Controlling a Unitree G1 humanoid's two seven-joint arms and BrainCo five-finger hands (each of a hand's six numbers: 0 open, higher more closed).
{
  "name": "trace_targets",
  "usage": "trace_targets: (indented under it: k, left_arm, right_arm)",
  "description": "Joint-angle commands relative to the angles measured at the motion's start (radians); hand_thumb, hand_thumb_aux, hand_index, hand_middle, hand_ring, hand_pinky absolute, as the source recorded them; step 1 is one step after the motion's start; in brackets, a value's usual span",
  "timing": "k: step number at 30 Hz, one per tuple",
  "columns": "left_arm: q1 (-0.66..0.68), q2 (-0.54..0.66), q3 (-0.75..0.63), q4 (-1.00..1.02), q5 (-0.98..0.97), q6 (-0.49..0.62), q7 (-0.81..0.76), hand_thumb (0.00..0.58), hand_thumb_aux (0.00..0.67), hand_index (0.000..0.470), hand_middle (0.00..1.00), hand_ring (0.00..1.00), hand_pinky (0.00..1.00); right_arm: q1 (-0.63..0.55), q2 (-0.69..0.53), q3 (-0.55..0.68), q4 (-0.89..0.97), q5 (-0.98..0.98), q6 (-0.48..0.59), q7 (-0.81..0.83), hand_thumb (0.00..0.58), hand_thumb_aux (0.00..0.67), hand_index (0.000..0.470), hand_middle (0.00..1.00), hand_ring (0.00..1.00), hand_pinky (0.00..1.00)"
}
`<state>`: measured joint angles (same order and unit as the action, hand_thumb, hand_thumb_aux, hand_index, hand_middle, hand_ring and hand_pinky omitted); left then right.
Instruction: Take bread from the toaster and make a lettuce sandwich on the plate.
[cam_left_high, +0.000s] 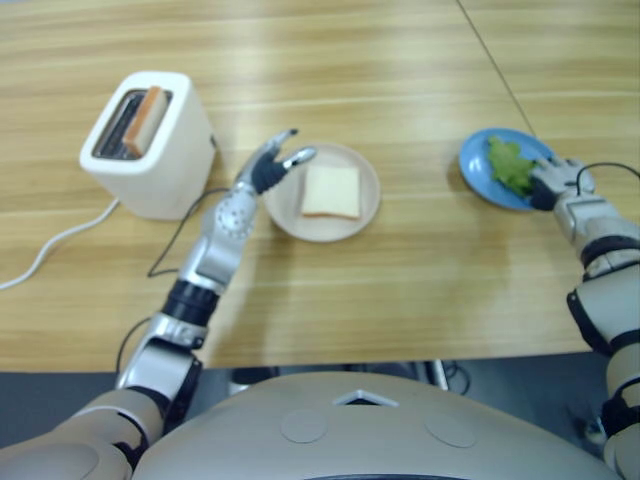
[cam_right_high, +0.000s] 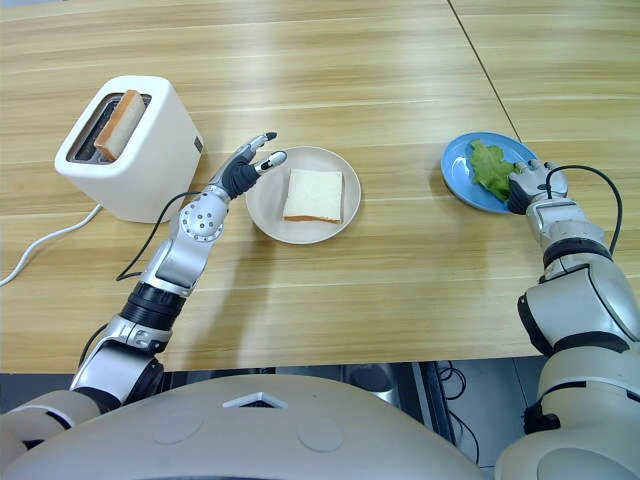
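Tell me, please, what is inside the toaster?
One slice of bread stands in the slot of the toaster nearer the beige plate. The other slot looks dark; its bottom and the slice's lower part are hidden.

The toaster (cam_right_high: 150, 170) is white, the lettuce (cam_right_high: 488, 165) green, the table (cam_right_high: 400, 60) pale wood-grain.

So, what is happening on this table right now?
The robot is building a sandwich. One bread slice already lies on the beige plate, and a second slice stands in the toaster. Its left hand is open beside that plate's left rim, holding nothing. Its right hand is at the lettuce on the blue plate; I cannot tell whether it grips the leaf.
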<state>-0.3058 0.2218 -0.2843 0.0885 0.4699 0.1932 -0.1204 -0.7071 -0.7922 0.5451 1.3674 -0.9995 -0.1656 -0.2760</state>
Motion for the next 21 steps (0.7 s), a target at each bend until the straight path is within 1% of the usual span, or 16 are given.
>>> trace_targets:
  k: [1, 2, 3, 4, 5, 6, 7, 8, 12, 15, 18, 21]
  left_arm:
    - [0.007, 0.005, -0.008, 0.011, 0.009, 0.013, -0.006, 0.0, 0.0, 0.0, 0.0, 0.0, 0.0]
    - [0.008, 0.004, -0.007, 0.011, 0.008, 0.012, -0.005, 0.0, 0.0, 0.0, 0.0, 0.0, 0.0]
    - [0.008, 0.004, -0.005, 0.008, 0.007, 0.012, -0.004, 0.0, 0.0, 0.0, 0.0, 0.0, 0.0]
    - [0.009, 0.004, -0.002, 0.005, 0.008, 0.012, 0.001, 0.0, 0.0, 0.0, 0.0, 0.0, 0.0]
    - [0.008, 0.004, 0.004, 0.003, 0.005, 0.007, 0.006, 0.0, 0.0, 0.0, 0.0, 0.0, 0.0]
    - [0.008, 0.002, 0.012, 0.0, -0.003, 0.001, 0.012, 0.0, 0.0, 0.0, 0.0, 0.0, 0.0]
    - [0.007, 0.002, 0.021, -0.004, -0.006, -0.003, 0.022, 0.0, 0.0, 0.0, 0.0, 0.0, 0.0]
    - [0.004, 0.0, 0.036, -0.008, -0.014, -0.011, 0.036, 0.0, 0.0, 0.0, 0.0, 0.0, 0.0]
    - [-0.006, -0.003, 0.103, -0.015, -0.055, -0.049, 0.084, 0.0, 0.0, 0.0, 0.0, 0.0, 0.0]
    - [-0.015, -0.001, 0.166, -0.008, -0.098, -0.084, 0.121, 0.0, 0.0, 0.0, 0.0, 0.0, 0.0]
    - [-0.024, 0.002, 0.223, 0.017, -0.137, -0.123, 0.155, 0.0, 0.0, 0.0, 0.0, 0.0, 0.0]
    - [-0.033, -0.003, 0.258, 0.054, -0.174, -0.157, 0.171, 0.0, 0.0, 0.0, 0.0, 0.0, 0.0]
  right_arm:
    - [0.013, -0.004, 0.005, 0.004, 0.033, -0.019, -0.005, 0.58, 0.67, 0.46, 0.0, 0.0, 0.0]
    - [0.012, -0.008, 0.002, 0.002, 0.042, -0.025, -0.014, 0.58, 0.67, 0.46, 0.01, 0.01, 0.01]
    - [0.01, -0.013, 0.001, -0.002, 0.049, -0.031, -0.026, 0.58, 0.67, 0.46, 0.15, 0.15, 0.15]
    - [0.009, -0.019, -0.003, -0.006, 0.058, -0.039, -0.039, 0.58, 0.67, 0.46, 0.15, 0.15, 0.15]
    - [0.008, -0.025, -0.006, -0.011, 0.067, -0.05, -0.053, 0.58, 0.67, 0.46, 0.37, 0.37, 0.37]
    - [0.009, -0.033, -0.01, -0.018, 0.076, -0.063, -0.07, 0.58, 0.67, 0.46, 0.56, 0.56, 0.56]
    - [0.01, -0.043, -0.016, -0.028, 0.087, -0.078, -0.092, 0.58, 0.67, 0.46, 0.95, 0.95, 0.95]
    - [0.013, -0.049, -0.023, -0.04, 0.101, -0.095, -0.121, 0.58, 0.67, 0.46, 1.0, 1.0, 1.0]
    - [0.047, -0.101, -0.071, -0.155, 0.164, -0.199, -0.226, 0.58, 0.67, 0.46, 1.0, 1.0, 1.0]
    - [0.134, -0.148, -0.131, -0.379, 0.212, -0.248, -0.256, 0.58, 0.67, 0.46, 1.0, 1.0, 1.0]
    - [0.255, -0.175, -0.216, -0.702, 0.255, -0.219, -0.225, 0.58, 0.67, 0.46, 1.0, 1.0, 1.0]
    - [0.337, -0.154, -0.278, -0.976, 0.258, -0.15, -0.164, 0.58, 0.67, 0.46, 1.0, 1.0, 1.0]
